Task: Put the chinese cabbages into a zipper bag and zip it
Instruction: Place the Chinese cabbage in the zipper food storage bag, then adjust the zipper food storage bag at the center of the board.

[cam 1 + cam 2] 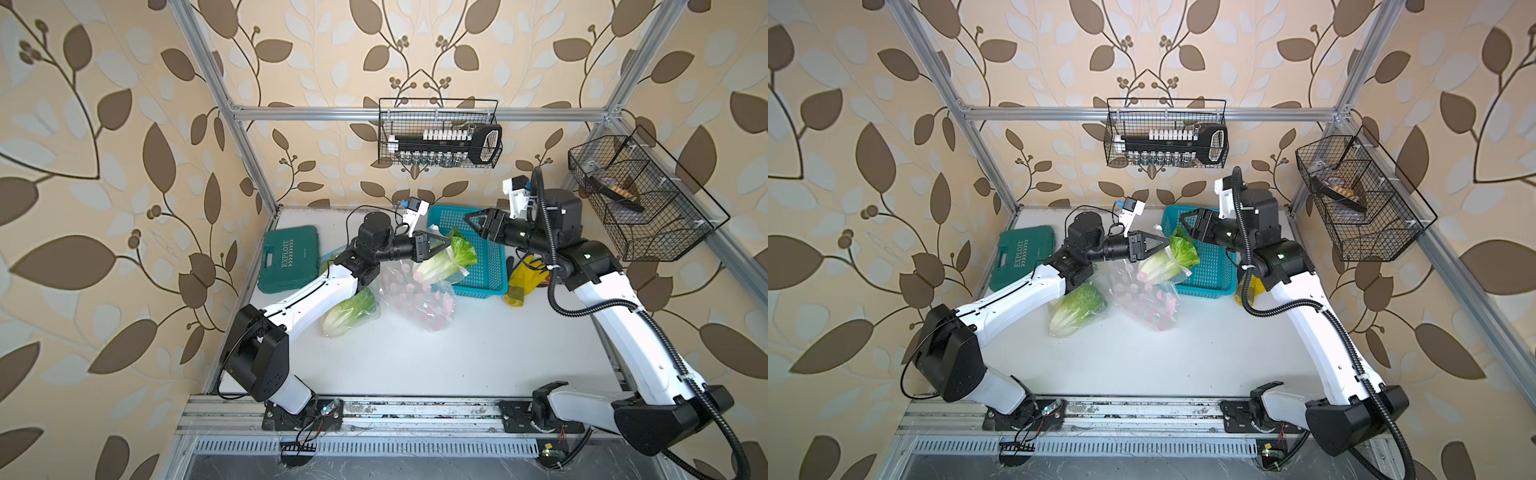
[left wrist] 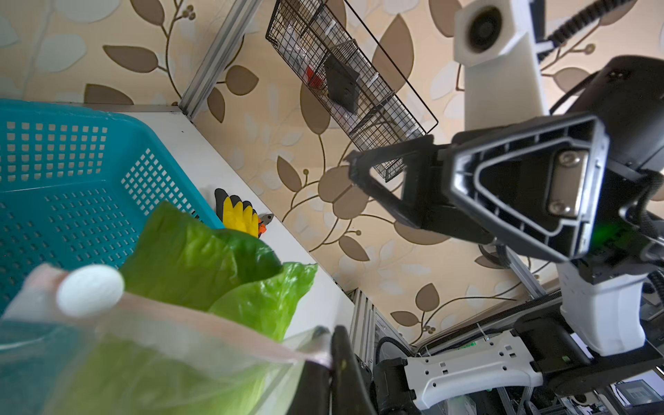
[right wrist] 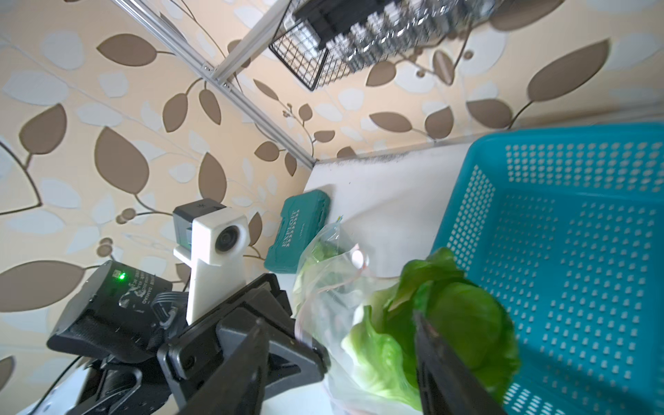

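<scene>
You were about a third of the way through, by my reckoning. One cabbage (image 1: pixel 446 259) sat stalk-first in the bag (image 1: pixel 419 305), but its leaf top stuck out past the mouth, by the basket (image 1: pixel 492 291).

Your left tool (image 1: pixel 448 245) was pressed together, pinching the bag's rim and holding the mouth up. Your right tool (image 1: pixel 473 226) had its jaws spread close to the leaf top, gripping nothing.

A second cabbage (image 1: pixel 351 309) lay on the worktop (image 1: pixel 457 365) under your left arm, outside the bag. A green bundle (image 3: pixel 318 251) lay farther back, near the case (image 1: pixel 291 257). It looked like the last head, though I couldn't be sure.

The slider (image 2: pixel 90 291) sat at one end of the open zip. You had yet to seat the first head, load the others and zip the bag.
</scene>
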Controlling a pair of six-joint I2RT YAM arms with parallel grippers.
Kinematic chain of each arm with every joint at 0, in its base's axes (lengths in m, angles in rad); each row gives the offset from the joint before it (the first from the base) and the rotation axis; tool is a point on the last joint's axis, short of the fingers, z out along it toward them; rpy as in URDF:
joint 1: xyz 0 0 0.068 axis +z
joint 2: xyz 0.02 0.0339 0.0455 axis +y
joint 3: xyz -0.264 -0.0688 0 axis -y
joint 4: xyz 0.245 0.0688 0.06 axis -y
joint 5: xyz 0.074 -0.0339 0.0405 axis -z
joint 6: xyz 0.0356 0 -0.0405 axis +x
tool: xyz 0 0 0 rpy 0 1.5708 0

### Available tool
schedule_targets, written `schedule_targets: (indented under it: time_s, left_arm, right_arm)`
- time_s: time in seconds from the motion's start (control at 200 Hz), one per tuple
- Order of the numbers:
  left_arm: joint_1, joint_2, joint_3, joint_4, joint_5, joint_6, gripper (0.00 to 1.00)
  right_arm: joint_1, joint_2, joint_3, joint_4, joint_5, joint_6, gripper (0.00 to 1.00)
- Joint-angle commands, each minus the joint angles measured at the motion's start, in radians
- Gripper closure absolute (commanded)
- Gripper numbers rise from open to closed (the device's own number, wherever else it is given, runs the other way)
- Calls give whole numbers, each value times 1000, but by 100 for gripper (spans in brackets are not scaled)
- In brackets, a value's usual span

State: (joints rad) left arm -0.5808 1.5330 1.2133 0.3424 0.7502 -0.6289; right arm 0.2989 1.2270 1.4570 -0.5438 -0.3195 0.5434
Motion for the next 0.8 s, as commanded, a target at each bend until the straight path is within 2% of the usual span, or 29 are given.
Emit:
schedule_targets:
  time_s: [0.0,0.08,0.17,0.24,0.48,0.66,0.795]
  left_arm:
    - [11,-3,80,60,-10,-6,100]
    - [11,5,92,61,2,-12,100]
    - [9,8,101,61,12,-14,100]
    - [9,5,103,57,15,-13,100]
    - [5,11,116,49,31,-21,100]
    - [-2,16,131,33,41,-21,100]
    - [-1,15,141,23,45,-18,100]
  right_arm:
    - [-13,-94,-80,-110,101,-170,39]
    - [-13,-164,-260,-36,67,-165,43]
    - [-3,-237,-457,139,-6,-61,43]
    - [27,-266,-549,261,-22,-10,42]
    - [44,-216,-618,370,-55,-34,43]
    - [39,-183,-709,635,-133,-51,50]
    - [37,-141,-706,685,-166,-63,58]
